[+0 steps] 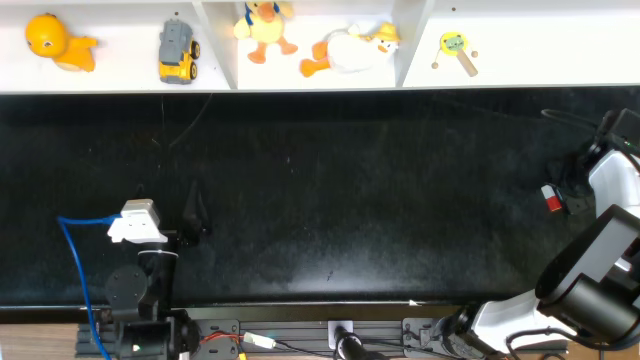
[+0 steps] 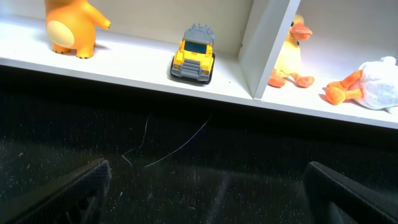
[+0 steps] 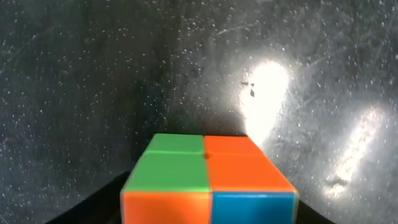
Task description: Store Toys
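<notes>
The right gripper (image 3: 208, 210) is closing on a multicoloured cube (image 3: 208, 177) on the black mat (image 3: 93, 74). The left gripper (image 2: 208, 193) is spread wide and empty, facing the white shelf (image 2: 249, 93), where a yellow truck (image 2: 194, 56) and a plush duck (image 2: 289, 53) are stowed.
</notes>
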